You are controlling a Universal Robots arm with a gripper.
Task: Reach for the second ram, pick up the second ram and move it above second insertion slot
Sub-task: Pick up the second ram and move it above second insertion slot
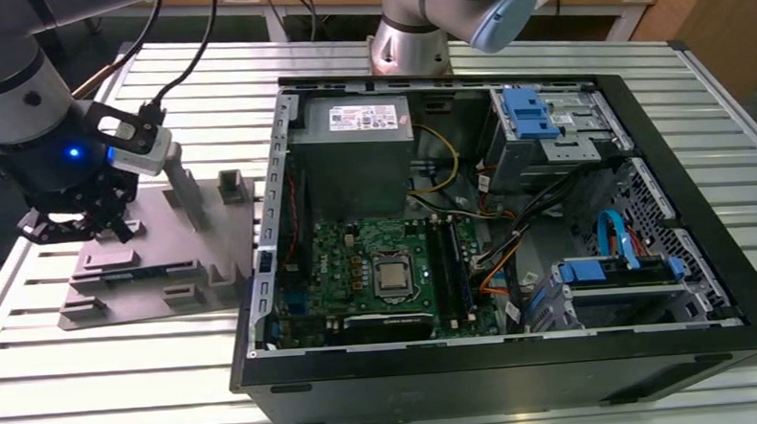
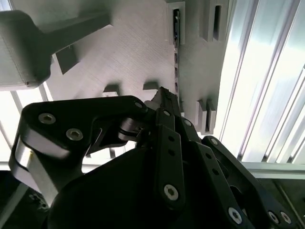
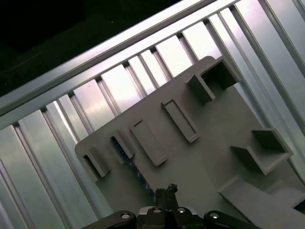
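The dark robot arm (image 1: 16,103) enters at the upper part of the exterior view's left. Its wrist points straight down, and a blue light is lit on the wrist body. A small grey camera box (image 1: 146,150) with black cables sits on the side of the wrist towards the exterior view's right.

The black linkage tool (image 1: 79,223) hangs below the wrist. It is low over the edge of the grey plastic fixture plate (image 1: 164,279) at the exterior view's left. The plate carries raised blocks and upright posts. It lies on the slatted aluminium surface (image 1: 130,376).

The tool is narrow. In both wrist views the fingertips (image 2: 164,98) are drawn together to a point, with no gap visible between them.

The second ram (image 3: 127,160), a thin, dark bluish-green memory stick, stands on edge in slotted raised holders on the fixture plate in the first wrist view. One end of it is between two small raised blocks. The other end is just beside the tip of the tool. Contact between the tool and the stick cannot be confirmed.

The open black computer case (image 1: 514,378) lies on the same surface. It is just beside the fixture plate and takes up the centre and the exterior view's right. The green motherboard (image 1: 355,261) is inside it, well apart from the tool.

A second, silver arm (image 1: 416,28) with blue caps stands behind the case at the top centre of the exterior view.
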